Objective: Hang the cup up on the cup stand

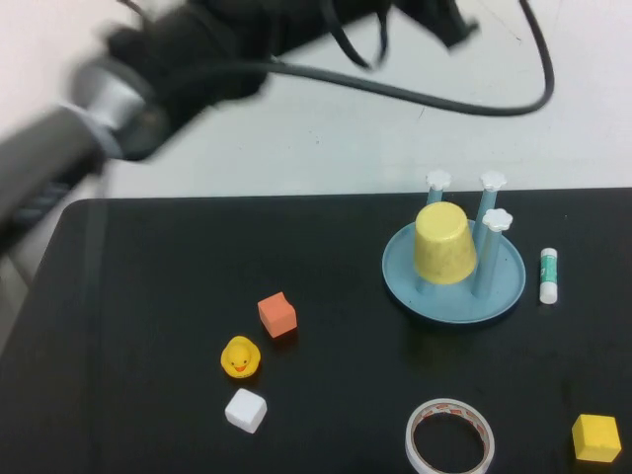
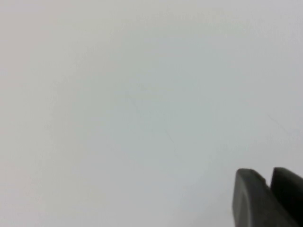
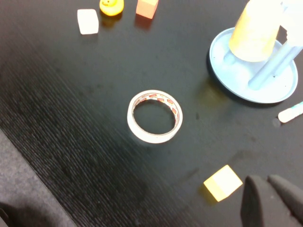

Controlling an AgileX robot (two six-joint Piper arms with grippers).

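Observation:
The yellow cup (image 1: 443, 244) sits upside down over one post of the cup stand (image 1: 499, 286), a blue-grey dish with blue posts under white flower caps, at the table's right back. The right wrist view shows the cup (image 3: 255, 30) and the cup stand (image 3: 246, 90) too. My left arm (image 1: 197, 59) is a blurred dark shape raised high at the back left, well clear of the stand. The left gripper (image 2: 269, 172) faces a blank white wall, fingers close together with nothing between them. My right gripper (image 3: 267, 179) is shut and empty, high above the yellow cube (image 3: 222, 182).
An orange cube (image 1: 277, 315), a rubber duck (image 1: 240, 356) and a white cube (image 1: 245, 410) lie left of centre. A white tape roll (image 1: 449, 437) and the yellow cube (image 1: 596, 437) lie near the front edge. A white glue stick (image 1: 548, 275) lies right of the stand.

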